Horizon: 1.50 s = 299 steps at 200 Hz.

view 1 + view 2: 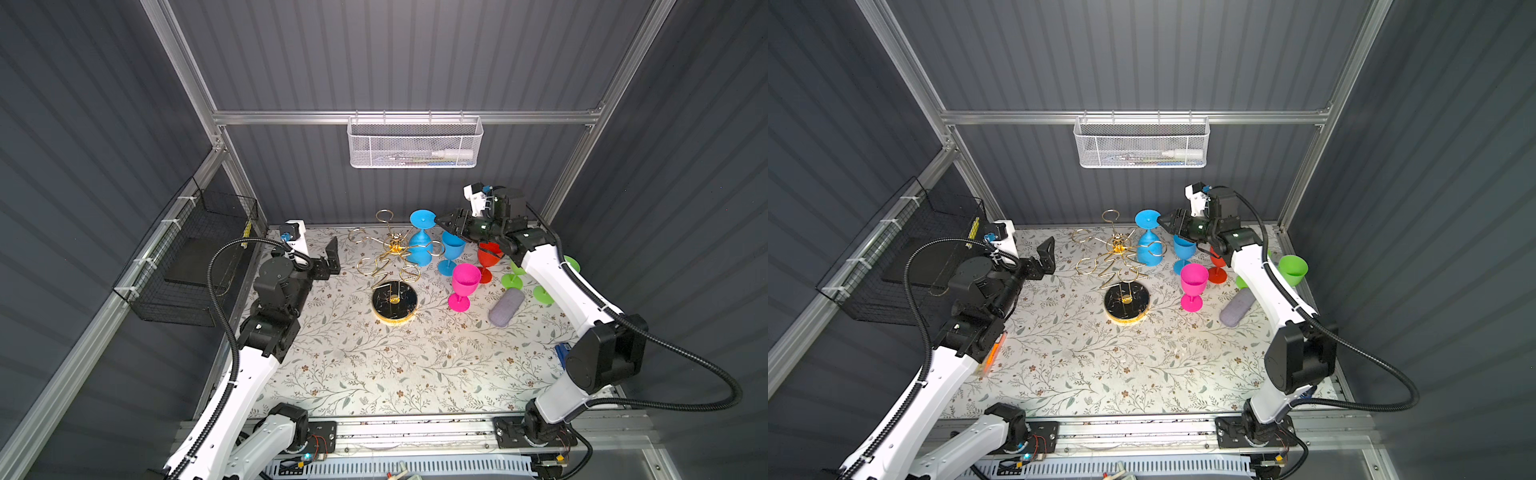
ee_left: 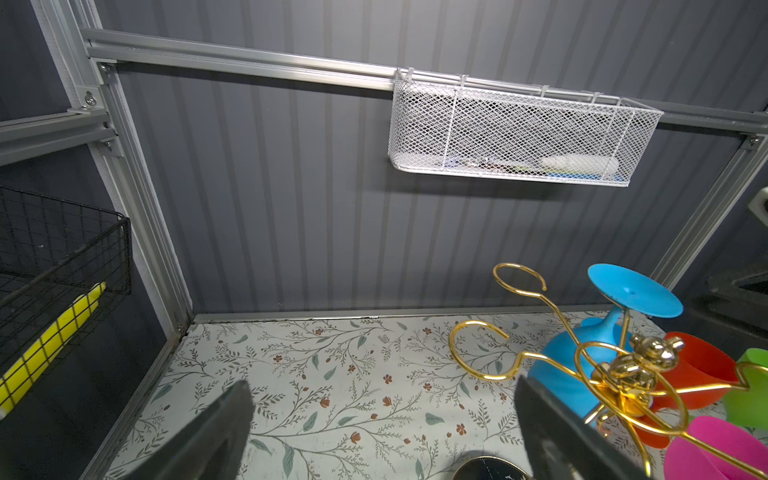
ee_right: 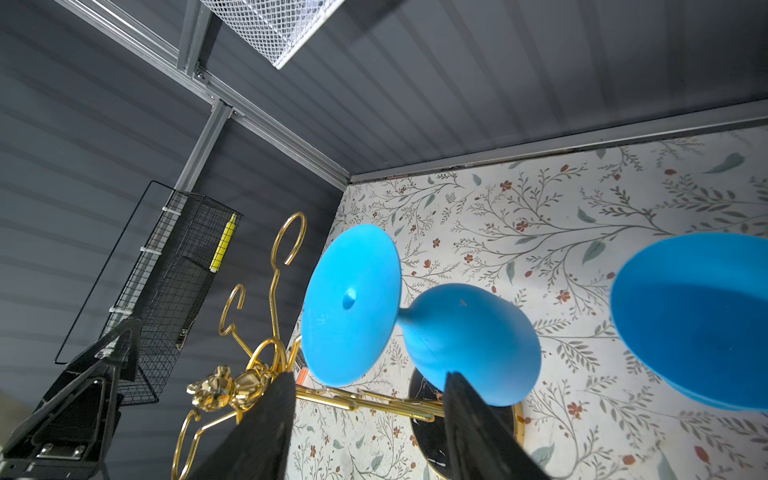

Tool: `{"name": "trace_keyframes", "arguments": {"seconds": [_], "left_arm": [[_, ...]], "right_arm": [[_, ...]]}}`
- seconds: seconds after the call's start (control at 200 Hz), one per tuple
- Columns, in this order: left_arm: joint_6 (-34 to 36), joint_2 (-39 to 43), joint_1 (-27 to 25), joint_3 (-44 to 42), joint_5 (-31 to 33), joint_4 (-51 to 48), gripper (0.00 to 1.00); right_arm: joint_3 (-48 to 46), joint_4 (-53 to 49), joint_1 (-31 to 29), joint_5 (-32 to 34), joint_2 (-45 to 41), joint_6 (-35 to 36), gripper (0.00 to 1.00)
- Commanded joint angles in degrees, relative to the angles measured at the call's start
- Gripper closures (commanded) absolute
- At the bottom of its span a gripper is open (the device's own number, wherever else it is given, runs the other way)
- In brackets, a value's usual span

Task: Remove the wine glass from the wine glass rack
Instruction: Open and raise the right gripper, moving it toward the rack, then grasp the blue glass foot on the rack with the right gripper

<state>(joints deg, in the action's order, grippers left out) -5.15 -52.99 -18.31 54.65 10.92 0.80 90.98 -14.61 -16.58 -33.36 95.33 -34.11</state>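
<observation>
Right wrist view: right end effector (image 3: 370, 380) spread beside the blue wine glass (image 3: 469, 345), still hung on the wine glass rack (image 3: 226, 390); grasp and removal remain.

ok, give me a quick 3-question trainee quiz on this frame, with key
1. How many glasses hang on the rack? A none, B one, C three.
2. True or false: the left claw is open and holds nothing.
3. Fill in: the claw beside the foot of the hanging glass is the ___ one.

Key: 1 B. 2 true. 3 right claw.
</observation>
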Motion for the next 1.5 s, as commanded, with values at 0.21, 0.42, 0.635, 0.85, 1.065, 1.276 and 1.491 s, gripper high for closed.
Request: {"name": "trace_keyframes", "arguments": {"seconds": [0.21, 0.42, 0.635, 0.85, 1.065, 1.276, 1.491], "left_arm": [[-0.1, 0.5, 0.3, 0.9, -0.9, -0.8, 0.00], [0.1, 0.5, 0.3, 1.1, -1.3, -0.8, 0.00], [0.2, 0.7, 0.3, 0.9, -1.7, -0.9, 0.00], [0.2, 0.7, 0.3, 0.9, -1.8, -0.9, 0.00], [0.1, 0.9, 0.3, 0.8, -2.0, -0.8, 0.00], [0.0, 1.1, 0.3, 0.7, -2.1, -0.9, 0.00], [-0.2, 1.4, 0.3, 0.6, -2.2, -1.0, 0.00]], "right_arm": [[3.7, 1.9, -0.9, -3.3, 3.3, -1.9, 0.54], [4.1, 2.9, -1.0, -4.3, 4.2, -2.9, 0.68], [3.9, 3.9, -1.0, -5.4, 4.4, -3.9, 0.80], [3.5, 5.2, -1.0, -6.3, 3.9, -5.4, 0.88], [2.5, 7.4, -0.9, -8.1, 3.2, -7.5, 0.99], [1.9, 10.7, -0.9, -10.5, 2.6, -10.8, 1.00], [0.8, 15.0, -0.9, -12.9, 2.6, -14.9, 1.00]]}}
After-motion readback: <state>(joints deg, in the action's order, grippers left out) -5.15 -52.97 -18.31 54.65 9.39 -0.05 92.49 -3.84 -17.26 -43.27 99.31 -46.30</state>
